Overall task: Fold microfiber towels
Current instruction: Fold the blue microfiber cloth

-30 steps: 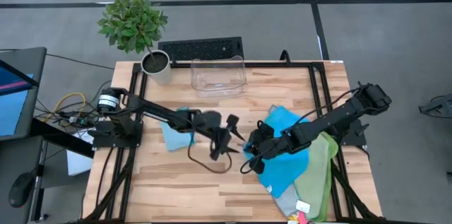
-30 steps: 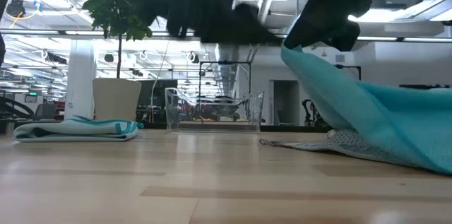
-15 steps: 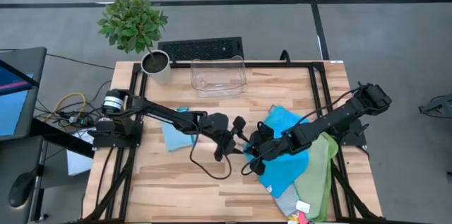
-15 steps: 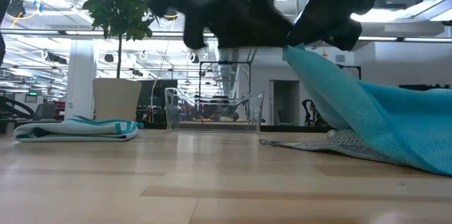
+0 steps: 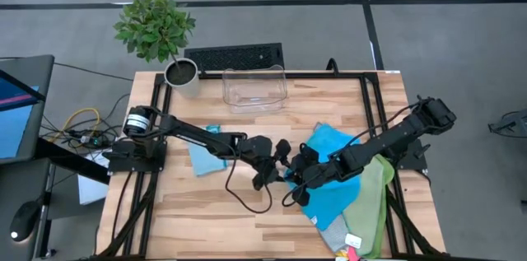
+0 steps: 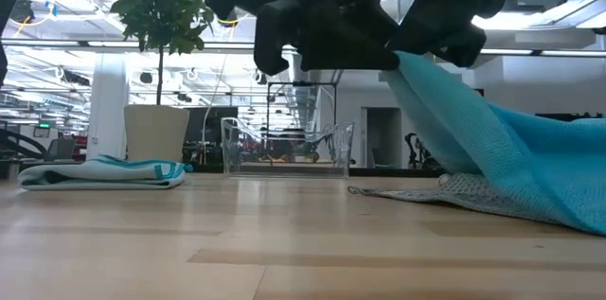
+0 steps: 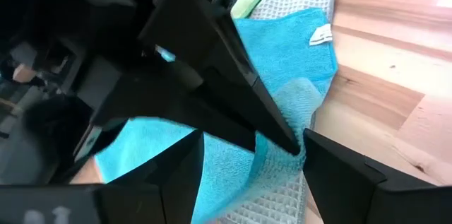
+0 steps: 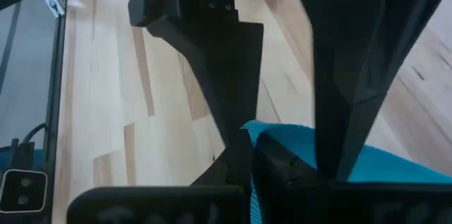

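A teal towel (image 5: 333, 180) lies at the table's right on a pale green towel (image 5: 377, 195) and a grey one (image 5: 333, 232). My right gripper (image 5: 295, 177) is shut on its left corner, which is raised off the table. My left gripper (image 5: 276, 162) stands open right beside it; in the left wrist view its fingers (image 7: 332, 174) stand on either side of the raised teal edge (image 7: 289, 104), and I cannot tell whether they touch it. A folded light blue towel (image 5: 202, 152) rests flat on the table's left half. My right gripper pinches the teal towel's raised corner (image 6: 402, 61) between its two shut fingers, coming slanting down from the table's right. The cloth runs in a fairly taut slope from the fingers down to the part (image 6: 549, 186) that lies on the other towels.
A clear plastic bin (image 5: 255, 88) stands at the far edge, with a potted plant (image 5: 183, 76) to its left and a keyboard (image 5: 235, 55) behind it. Bare wood (image 5: 222, 220) lies at the near left. A small white tag and pink cloth (image 5: 352, 246) show at the near right.
My left gripper has moved toward the table's right, up to the right gripper and the raised teal corner, and has rolled about its wrist. The towel's corner has stayed lifted.
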